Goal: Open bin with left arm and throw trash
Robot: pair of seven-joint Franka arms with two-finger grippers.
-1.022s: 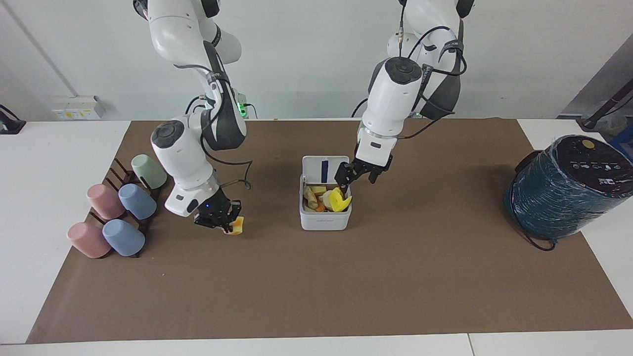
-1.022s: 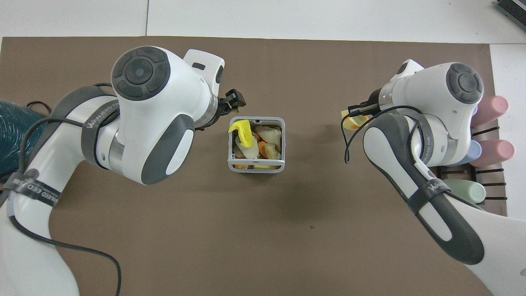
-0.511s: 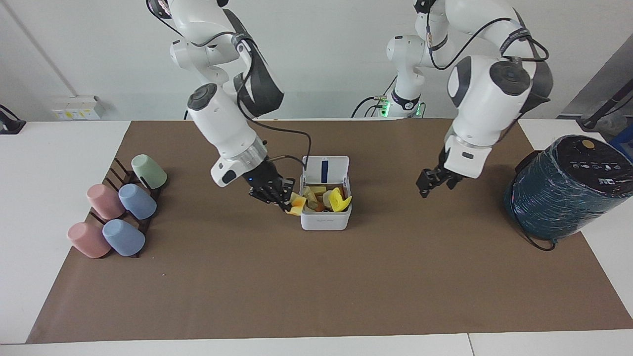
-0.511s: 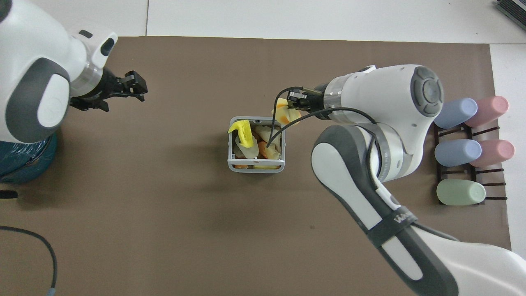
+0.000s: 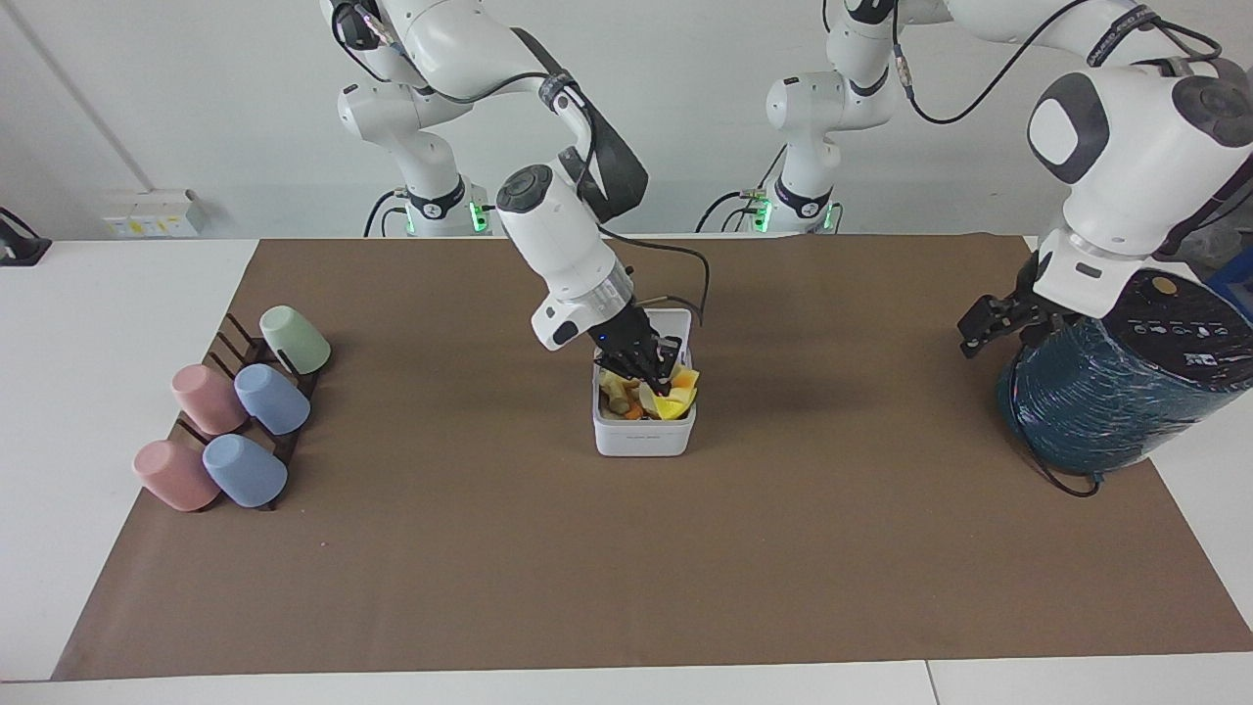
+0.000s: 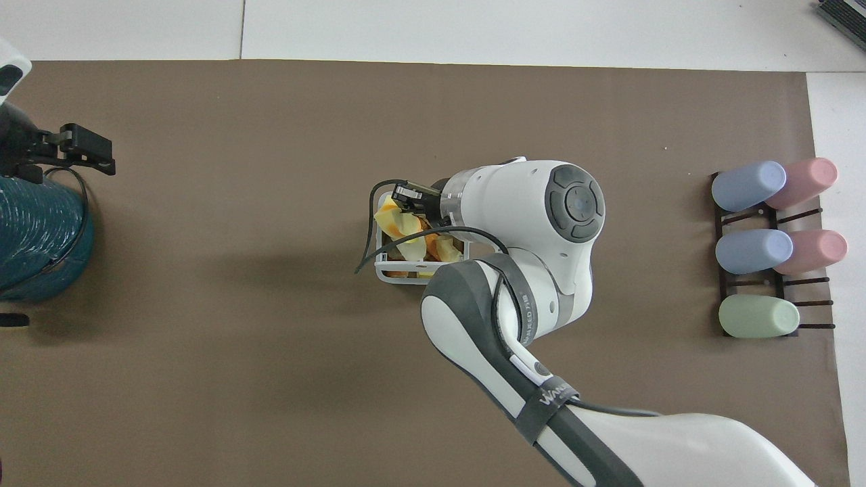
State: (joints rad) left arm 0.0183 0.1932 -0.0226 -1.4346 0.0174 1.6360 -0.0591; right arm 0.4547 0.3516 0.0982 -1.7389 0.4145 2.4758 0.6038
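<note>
Bin [image 5: 643, 438]: lid open, mid-tabletop | right gripper [image 5: 654, 377]: over bin, clamped on yellow-orange trash [image 5: 684, 379] | left gripper [image 5: 982, 325]: fingers parted, holding nothing, beside teal cylinder [image 5: 1106, 401], left arm's edge

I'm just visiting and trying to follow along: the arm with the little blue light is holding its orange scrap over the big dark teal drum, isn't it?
Not quite. The right pincer holds its orange scrap over the small white bin, not the teal drum. The facing view shows it. The left pincer is the one by the drum.
</note>
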